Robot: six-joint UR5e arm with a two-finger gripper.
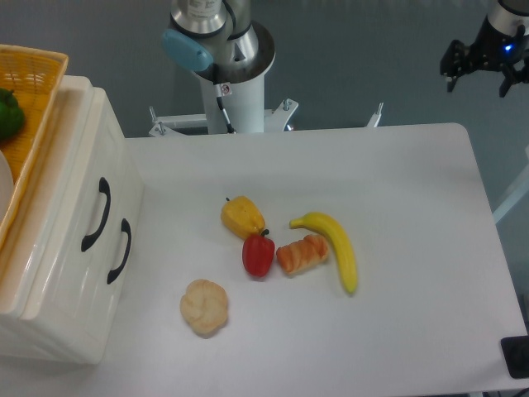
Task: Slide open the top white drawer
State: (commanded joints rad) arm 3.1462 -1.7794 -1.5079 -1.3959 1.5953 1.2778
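A glossy cream-white cabinet (58, 314) stands at the table's left edge, its front facing right. The top white drawer (83, 169) sits flush in it, with its black arched handle (95, 213) on the front. Just below and right of that is the lower drawer's handle (120, 251), and this drawer is flush too. My gripper (479, 81) hangs high at the far right, beyond the table's back corner and far from the cabinet. Its black fingers are spread, it is open, and it holds nothing.
A wicker basket (37, 78) with a green item (8, 112) rests on the cabinet. Mid-table lie a yellow pepper (242, 217), red pepper (258, 254), orange bread roll (302, 253), banana (335, 246) and pale bun (204, 307). The arm's base (223, 50) stands behind.
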